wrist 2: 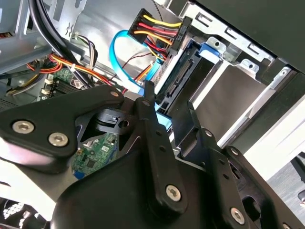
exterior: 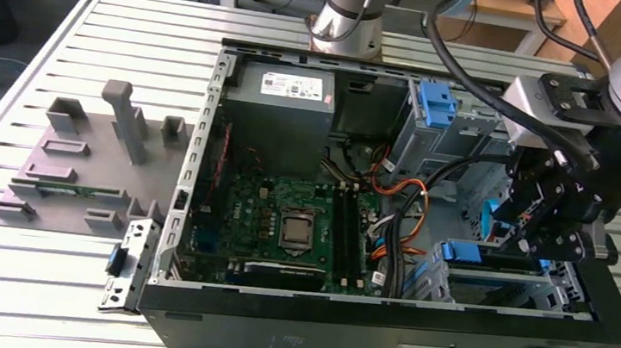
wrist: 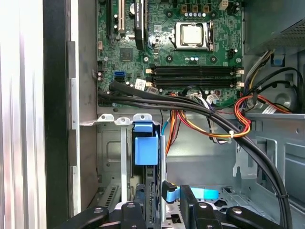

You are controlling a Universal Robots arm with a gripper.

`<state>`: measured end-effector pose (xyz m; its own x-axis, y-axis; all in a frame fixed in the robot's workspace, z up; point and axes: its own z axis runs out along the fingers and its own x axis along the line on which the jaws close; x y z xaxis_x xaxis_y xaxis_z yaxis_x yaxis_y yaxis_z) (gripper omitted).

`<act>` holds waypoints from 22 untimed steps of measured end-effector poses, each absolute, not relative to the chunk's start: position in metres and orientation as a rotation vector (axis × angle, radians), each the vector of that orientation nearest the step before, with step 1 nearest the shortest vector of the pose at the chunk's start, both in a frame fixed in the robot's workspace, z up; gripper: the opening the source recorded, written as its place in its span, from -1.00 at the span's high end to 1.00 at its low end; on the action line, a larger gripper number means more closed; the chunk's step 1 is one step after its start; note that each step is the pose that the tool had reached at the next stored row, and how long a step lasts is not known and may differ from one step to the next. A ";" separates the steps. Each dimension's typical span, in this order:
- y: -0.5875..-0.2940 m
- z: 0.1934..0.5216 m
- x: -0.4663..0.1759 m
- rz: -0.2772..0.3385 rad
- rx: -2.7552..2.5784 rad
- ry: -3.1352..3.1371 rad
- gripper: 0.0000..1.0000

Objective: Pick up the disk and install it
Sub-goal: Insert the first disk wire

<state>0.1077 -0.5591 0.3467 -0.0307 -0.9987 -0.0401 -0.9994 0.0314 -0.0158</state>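
Slatted aluminium table (exterior: pixel 22 282) fills the exterior view, and an open black computer case (exterior: pixel 385 342) lies on it with its side off. At the left of that frame sits a grey moulded fixture (exterior: pixel 68 174) with upright posts and slots. Inside the case, the green motherboard (exterior: pixel 282 223) occupies the lower centre, the large grey box with a white sticker (exterior: pixel 277 101) sits above it, and a narrow blue bracket (exterior: pixel 439 101) stands upright at the upper right.

My claw (exterior: pixel 536 228) hangs at the right of the exterior view, lowered into the case above the metal drive cage (exterior: pixel 506 290) in the lower right corner.

In the second wrist view my claw (wrist 2: pixel 169 102) is right against the disk (wrist 2: pixel 183 78). The disk shows its dark connector edge, framed by its blue carrier, and lies slanted along the silver bay wall. Red, yellow and black power wires (wrist 2: pixel 152 26) and a light blue data cable (wrist 2: pixel 119 47) run just beside that edge. I am not yet clamped on the disk, merely close around it.

In the first wrist view, orange and red cables (wrist: pixel 214 126) cross between my claw (wrist: pixel 164 202) and the motherboard (wrist: pixel 190 52).
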 end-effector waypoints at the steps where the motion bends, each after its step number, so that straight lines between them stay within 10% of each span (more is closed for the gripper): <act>1: -0.559 0.347 0.107 0.022 -2.157 2.225 0.15; 22: -0.569 0.347 0.103 0.009 -2.151 2.218 0.15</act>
